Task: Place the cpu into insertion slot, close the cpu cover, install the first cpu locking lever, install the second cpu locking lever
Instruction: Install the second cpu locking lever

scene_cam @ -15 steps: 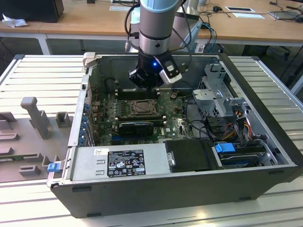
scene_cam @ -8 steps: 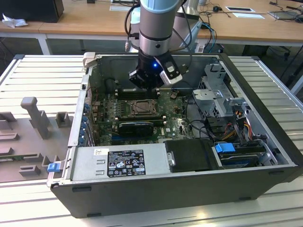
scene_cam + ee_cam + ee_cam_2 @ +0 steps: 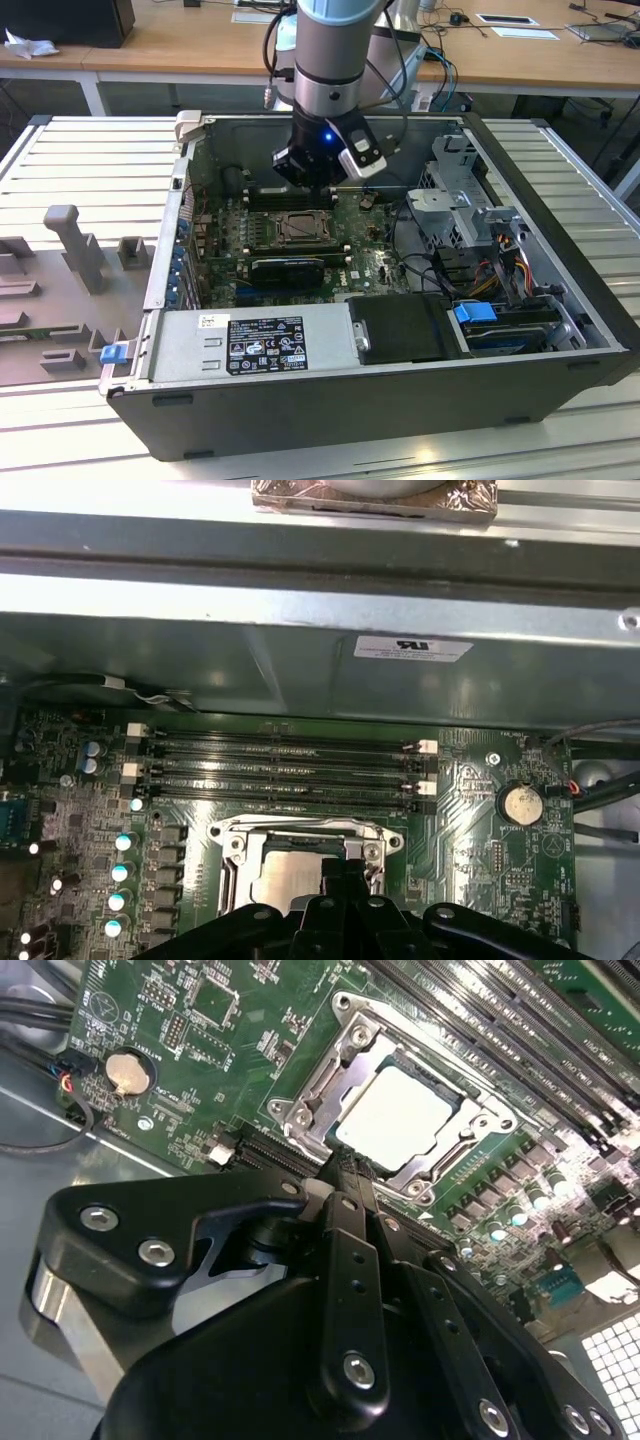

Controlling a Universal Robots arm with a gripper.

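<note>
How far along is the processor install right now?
The cpu already lies in the insertion slot, with the cpu cover down around it. The gripper hovers at the socket's edge, holding nothing visible. Whether either locking lever is latched cannot be told.

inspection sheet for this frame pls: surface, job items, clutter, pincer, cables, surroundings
Surface: ribbed metal table carrying the open computer case.
Job's things: cpu sits in the insertion slot; cpu cover lies flat around it.
Clutter: grey fixture blocks at the exterior view's left.
Grippers: pincer hangs above the socket edge, fingers together, holding nothing.
Cables: black leads near the coin cell; coloured bundle by the drive bay.
Surroundings: wooden desks behind.
</note>
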